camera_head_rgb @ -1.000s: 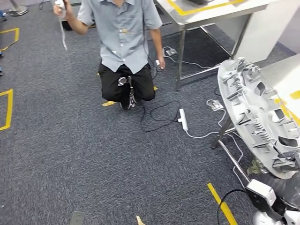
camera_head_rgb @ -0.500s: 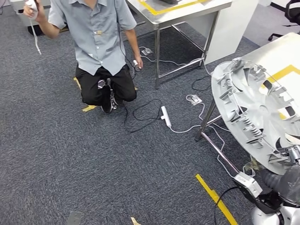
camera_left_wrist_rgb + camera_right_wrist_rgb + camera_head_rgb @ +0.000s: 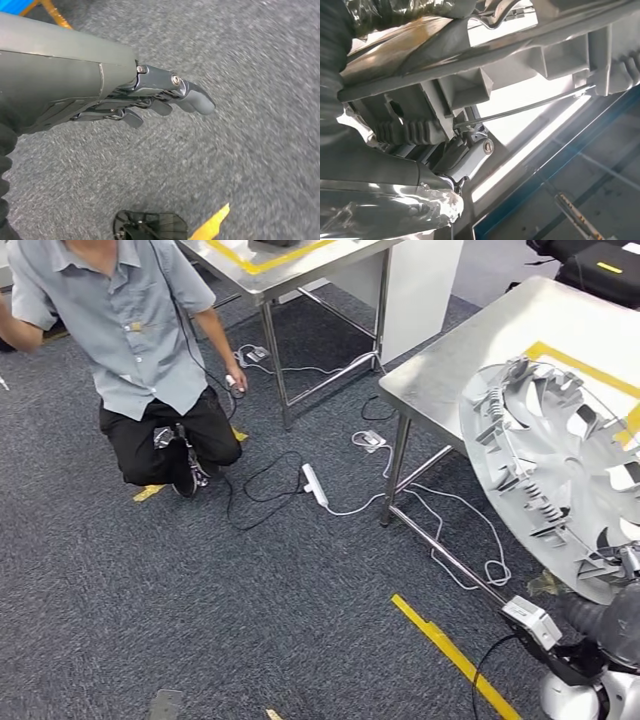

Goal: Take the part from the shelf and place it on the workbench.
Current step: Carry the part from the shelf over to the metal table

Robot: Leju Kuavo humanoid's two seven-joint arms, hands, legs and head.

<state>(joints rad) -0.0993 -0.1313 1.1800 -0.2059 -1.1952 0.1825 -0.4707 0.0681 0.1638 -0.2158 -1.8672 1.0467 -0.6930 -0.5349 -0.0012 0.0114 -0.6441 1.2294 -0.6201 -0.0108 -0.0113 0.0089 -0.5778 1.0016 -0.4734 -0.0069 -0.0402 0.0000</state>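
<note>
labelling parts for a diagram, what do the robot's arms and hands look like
The left hand has a smooth grey cover, dark metal fingers and a thick grey thumb. The right hand shows a ribbed grey cover and silver links, with crinkled silver foil wrapping on its arm.

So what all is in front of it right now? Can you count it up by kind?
Silver wheel cover, held by the right hand: 1
Metal tables: 2
White power strip: 1
Person kneeling: 1
Robot hands, counting the empty left hand: 2
Total: 7
</note>
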